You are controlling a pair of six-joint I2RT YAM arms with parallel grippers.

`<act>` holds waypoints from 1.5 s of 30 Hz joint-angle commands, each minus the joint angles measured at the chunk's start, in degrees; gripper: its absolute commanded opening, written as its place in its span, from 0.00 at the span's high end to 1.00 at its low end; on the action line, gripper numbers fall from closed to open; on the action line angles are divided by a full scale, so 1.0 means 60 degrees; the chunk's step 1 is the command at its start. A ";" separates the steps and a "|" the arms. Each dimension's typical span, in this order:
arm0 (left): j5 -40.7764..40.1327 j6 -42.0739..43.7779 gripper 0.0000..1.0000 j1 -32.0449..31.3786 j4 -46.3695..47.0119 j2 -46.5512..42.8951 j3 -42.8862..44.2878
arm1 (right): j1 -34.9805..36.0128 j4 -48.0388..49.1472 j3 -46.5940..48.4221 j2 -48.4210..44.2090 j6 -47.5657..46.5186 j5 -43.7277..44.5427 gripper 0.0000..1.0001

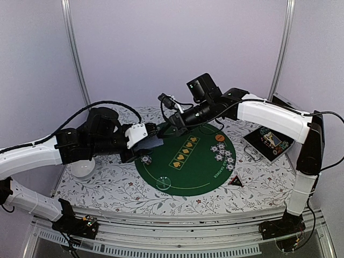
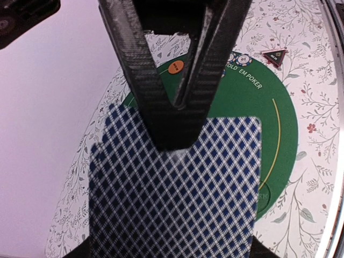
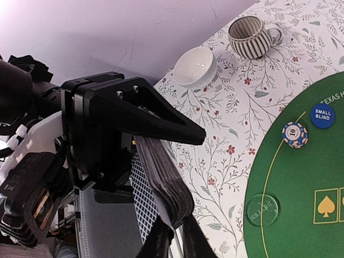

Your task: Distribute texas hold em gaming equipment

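Green felt fills the middle of the table in the overhead view. It is a round poker mat with a cluster of poker chips at its 2 o'clock, an orange button at 1 o'clock and a lone chip at 9 o'clock. Above the mat's 10 o'clock edge the left gripper holds the deck off the table. The right gripper reaches across from 3 o'clock to meet it. The pose reads as a hand-off, with one arm acting as card holder so the other can peel cards away for dealing.

The left wrist view shows the right gripper's dark fingers clamped over the deck's upper edge, and the blue diamond back of the outermost card faces the camera. Gripping at one edge probably leaves the rest of the card free to be drawn off.

In the right wrist view the deck stands on edge in the left gripper's black jaws. At 6 o'clock the right gripper appears pinched shut on the free end of the outermost card. The blue small-blind button and the lone chip lie on the mat at 3 o'clock. The white bowl and striped mug stand off it near 12 and 1 o'clock, out of the dealing.
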 commanded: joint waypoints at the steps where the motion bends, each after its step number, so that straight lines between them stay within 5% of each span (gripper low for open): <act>1: 0.0098 -0.0113 0.42 0.0150 0.0096 0.0052 -0.0115 | -0.0032 -0.0192 0.0336 0.0092 0.0098 -0.0333 0.94; 23: 0.0281 -0.0362 0.43 0.0409 0.0107 -0.0108 -0.0454 | -0.0232 -0.0746 0.0698 -0.0221 -0.0222 -0.0324 0.99; 37: 0.0355 -0.0974 0.44 0.0834 0.0141 -0.0063 -0.0576 | -0.1420 -0.0566 0.0783 -0.1157 0.0135 -0.0569 0.99; 45: 0.0297 -0.1198 0.45 0.1423 0.0185 -0.0209 -0.0690 | -0.2740 -0.0499 0.0030 -0.1633 0.0546 0.1452 0.99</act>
